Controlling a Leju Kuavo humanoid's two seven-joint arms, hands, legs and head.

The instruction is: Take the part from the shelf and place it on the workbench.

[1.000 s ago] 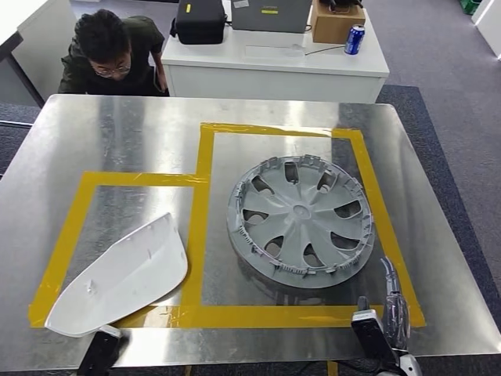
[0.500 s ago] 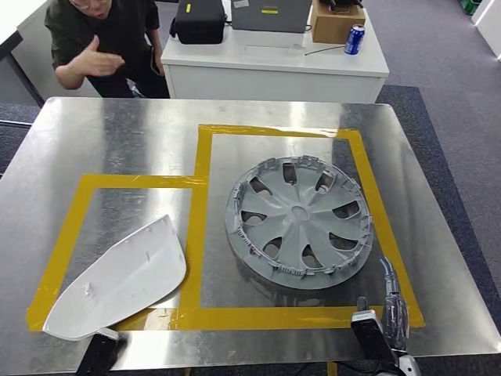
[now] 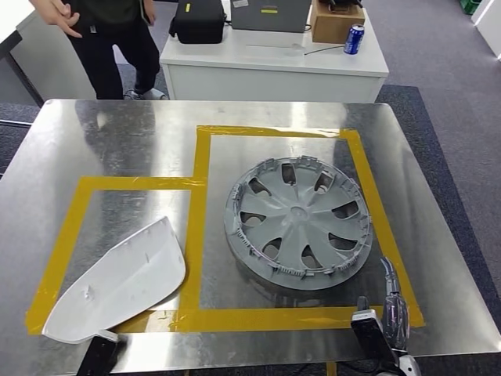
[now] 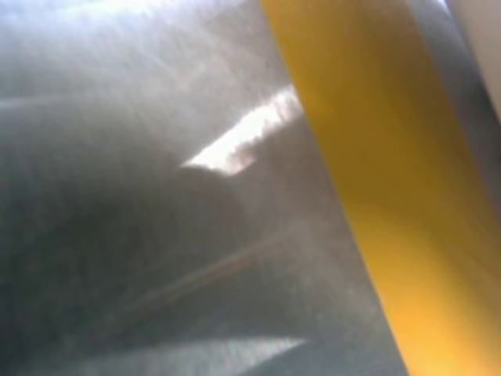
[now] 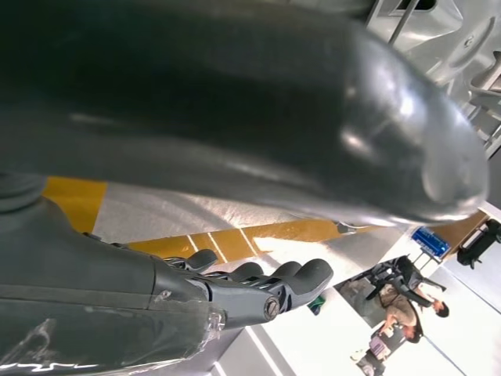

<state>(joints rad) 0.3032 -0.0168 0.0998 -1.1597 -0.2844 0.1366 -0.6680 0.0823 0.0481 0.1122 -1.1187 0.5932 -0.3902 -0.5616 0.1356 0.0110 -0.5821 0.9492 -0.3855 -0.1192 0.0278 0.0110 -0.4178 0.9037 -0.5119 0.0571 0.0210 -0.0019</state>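
Left side first: white cover part (image 3: 118,280) lies flat on the steel worktop (image 3: 142,145), inside the left yellow tape box (image 3: 77,215), its near edge overlapping the tape. Thin moulded plastic shell by the look of it, prob. light, a bit flexy, glossy so likely slippery. Best hold, I'd say, is across the narrow tapered end or pinching an edge rim, not the smooth crown. Left hand (image 3: 100,354) sits just below it at the worktop's near edge, only a dark sliver showing, so can't tell if it's spread or clenched. Left wrist cam is blurred, just steel and a yellow tape band.

Centre-right: grey wheel cover (image 3: 298,223) lies flat inside the bigger tape square, its right rim right up by the tape line. Wide, thin, spoked plastic, prob. light but awkward for its span; clip tabs round the rim look snappable. I'd take it by the rim or through a spoke opening, never by the tabs.

Right: right hand (image 3: 390,317) is near the front right corner, just beside the wheel cover but not touching, fingers loosely extended, holding nothing. Right wrist cam agrees: dark fingers free over tape.

Both parts are on the worktop, so placing looks done. Far left, a person (image 3: 109,31) stands behind the worktop.
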